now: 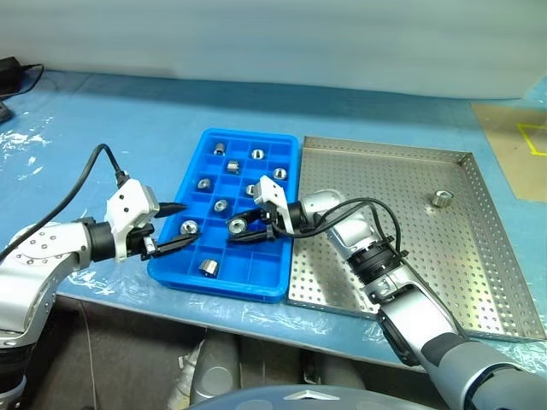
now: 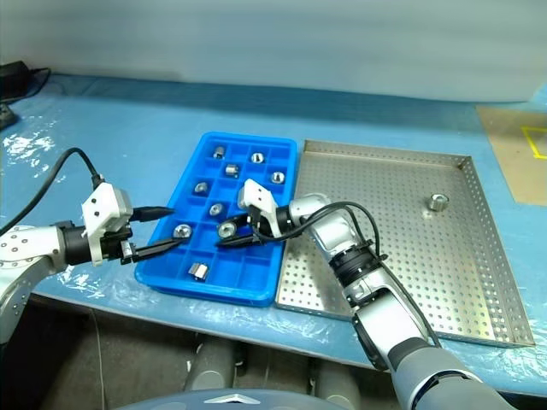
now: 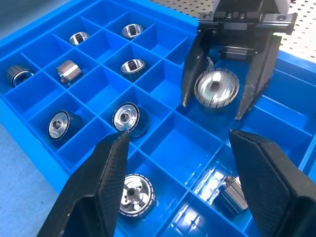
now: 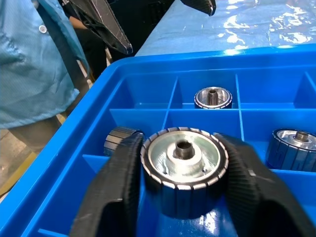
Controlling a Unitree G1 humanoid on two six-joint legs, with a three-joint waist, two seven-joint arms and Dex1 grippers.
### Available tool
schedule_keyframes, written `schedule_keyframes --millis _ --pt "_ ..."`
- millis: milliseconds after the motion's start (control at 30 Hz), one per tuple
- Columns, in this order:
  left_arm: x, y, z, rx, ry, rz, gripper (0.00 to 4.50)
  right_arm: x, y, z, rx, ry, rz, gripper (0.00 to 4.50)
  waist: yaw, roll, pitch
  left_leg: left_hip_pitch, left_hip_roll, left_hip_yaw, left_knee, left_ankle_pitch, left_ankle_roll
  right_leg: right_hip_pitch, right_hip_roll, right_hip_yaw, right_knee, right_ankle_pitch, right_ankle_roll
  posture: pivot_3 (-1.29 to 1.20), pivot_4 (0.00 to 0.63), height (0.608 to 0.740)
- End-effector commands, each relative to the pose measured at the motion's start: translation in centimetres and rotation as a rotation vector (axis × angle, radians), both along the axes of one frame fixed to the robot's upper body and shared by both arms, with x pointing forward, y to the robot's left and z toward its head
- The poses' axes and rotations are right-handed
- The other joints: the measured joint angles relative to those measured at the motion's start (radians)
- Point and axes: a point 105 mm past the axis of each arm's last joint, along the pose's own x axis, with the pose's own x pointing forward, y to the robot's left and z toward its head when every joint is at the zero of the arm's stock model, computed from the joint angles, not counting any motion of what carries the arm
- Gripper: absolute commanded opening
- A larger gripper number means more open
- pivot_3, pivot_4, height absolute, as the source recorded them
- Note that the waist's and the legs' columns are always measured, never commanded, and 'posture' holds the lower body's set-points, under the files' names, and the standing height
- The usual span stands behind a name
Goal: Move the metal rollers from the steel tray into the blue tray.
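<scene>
The blue tray (image 1: 256,286) lies left of the steel tray (image 1: 410,256) and holds several metal rollers in its compartments. A single roller (image 1: 440,199) rests on the steel tray's perforated floor, far right. My right gripper (image 1: 231,232) reaches leftward over the middle of the blue tray. Its fingers hug a roller (image 4: 182,170) on both sides, just above a compartment. My left gripper (image 1: 183,225) hovers at the blue tray's left edge, open and empty, pointing toward the right gripper (image 3: 210,111).
Light blue plastic sheeting covers the table. A black device with a cable (image 1: 10,73) sits at the far back left. A brown patch with yellow tape (image 1: 513,145) lies to the right of the steel tray. A person's blue garment (image 4: 29,59) shows beyond the table's edge.
</scene>
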Motion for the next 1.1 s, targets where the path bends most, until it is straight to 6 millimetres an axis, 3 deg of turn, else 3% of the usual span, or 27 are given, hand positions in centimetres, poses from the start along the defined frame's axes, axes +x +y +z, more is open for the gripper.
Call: schedule_keyframes --millis 33,200,367,567,633,867,1100 --pt "0.3 -0.7 0.8 -0.005 -0.037 -0.035 3.37 0.0 0.0 1.3 0.033 -0.011 0.001 3.35 0.0 0.0 0.0 0.0 0.0 0.0 0.0 0.0 0.0 0.0 0.0 0.0 0.0 0.0 0.0 0.29 0.15 0.74" --pt "1.2 -1.5 1.0 -0.02 -0.048 -0.07 3.37 1.5 -1.1 2.5 0.065 -0.062 -0.091 3.35 -0.003 0.0 0.0 0.0 0.0 0.0 0.0 0.002 -0.003 0.0 0.0 0.0 0.0 0.0 0.0 0.23 0.15 0.74" --pt "3.5 -2.9 0.9 -0.045 -0.09 -0.099 3.37 3.3 -3.8 5.4 0.153 -0.06 -0.243 3.35 -0.005 0.0 0.0 0.0 -0.001 0.0 0.001 0.003 -0.004 0.0 0.0 0.0 0.001 0.0 0.0 0.12 0.15 0.74" --pt "6.4 -7.3 0.9 -0.11 -0.12 -0.227 3.37 5.1 -9.8 7.1 0.201 -0.108 -0.526 3.35 -0.011 -0.001 -0.001 0.001 -0.001 0.004 0.003 0.003 -0.005 0.001 0.0 0.002 0.003 0.0 0.0 0.01 0.15 0.74" --pt "6.9 -8.3 0.9 -0.123 -0.124 -0.262 3.37 5.5 -11.2 7.2 0.197 -0.136 -0.602 3.35 -0.032 -0.001 -0.001 0.001 -0.002 0.004 0.004 0.003 -0.005 0.001 0.001 0.002 0.003 0.001 0.001 -0.09 0.15 0.74" --pt "8.6 -13.5 1.4 -0.175 -0.149 -0.421 3.37 8.7 -19.4 7.7 0.248 -0.252 -1.095 3.35 -0.092 -0.001 -0.001 0.001 -0.003 0.008 0.005 0.004 -0.005 0.0 0.002 0.003 0.006 0.0 0.0 -0.24 0.15 0.74" --pt "8.3 -14.6 1.0 -0.185 -0.14 -0.477 3.37 10.0 -24.4 7.2 0.259 -0.272 -1.369 3.35 -0.147 -0.001 -0.001 0.002 -0.003 0.008 0.006 0.003 -0.002 0.0 0.003 0.004 0.007 0.0 0.0 -0.28 0.15 0.74"
